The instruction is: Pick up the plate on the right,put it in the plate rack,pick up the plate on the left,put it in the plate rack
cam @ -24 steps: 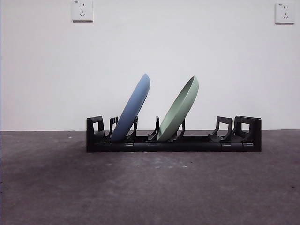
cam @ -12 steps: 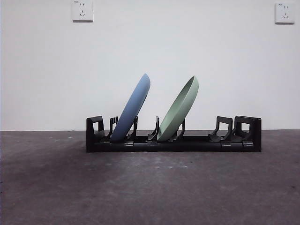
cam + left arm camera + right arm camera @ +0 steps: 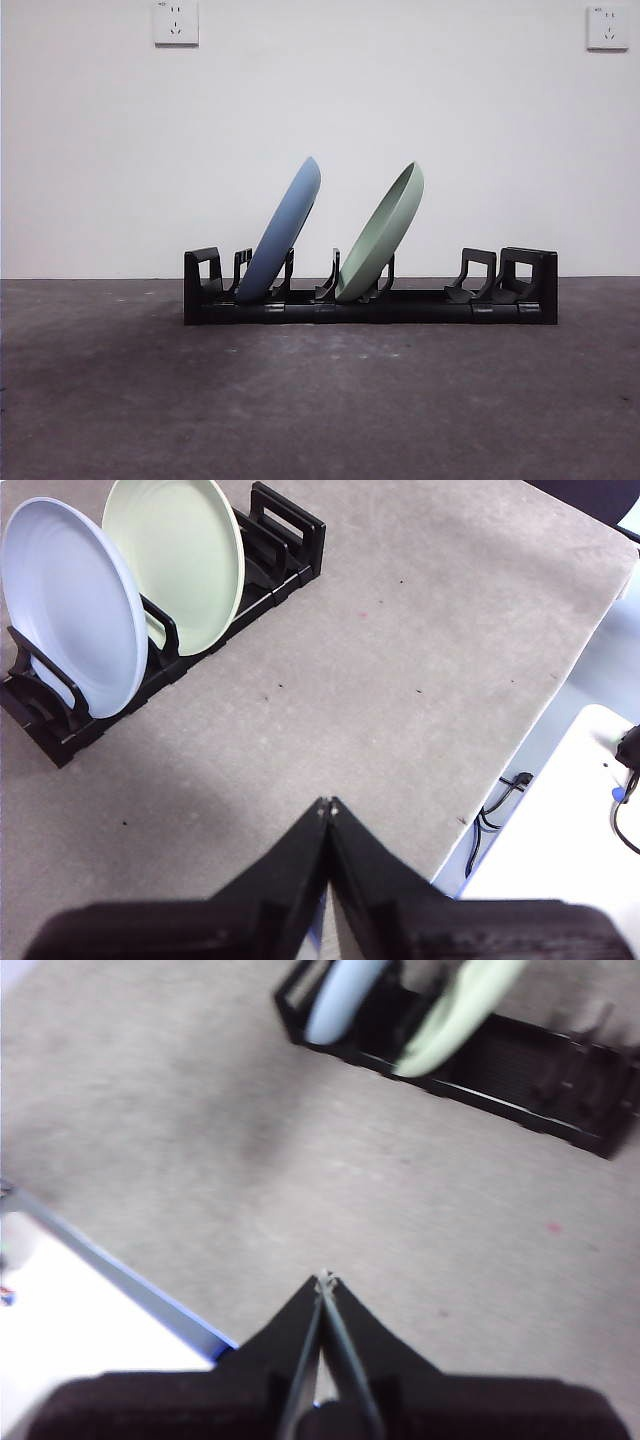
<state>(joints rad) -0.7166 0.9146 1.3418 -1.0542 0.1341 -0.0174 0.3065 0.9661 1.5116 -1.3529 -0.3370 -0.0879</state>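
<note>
Plate rack (image 3: 370, 300): blue plate (image 3: 280, 232) and green plate (image 3: 381, 233) slotted in; you have nothing left. Left gripper (image 3: 329, 803) and right gripper (image 3: 323, 1277) clenched empty, well apart from rack.

Right wrist view blurred — plate rack (image 3: 520, 1070) smeared, both plates' tops cut off by the edge.

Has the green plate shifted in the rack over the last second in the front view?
No. The pale green round plate leans at the same tilt in the same slot of the long black plastic plate rack.
</note>
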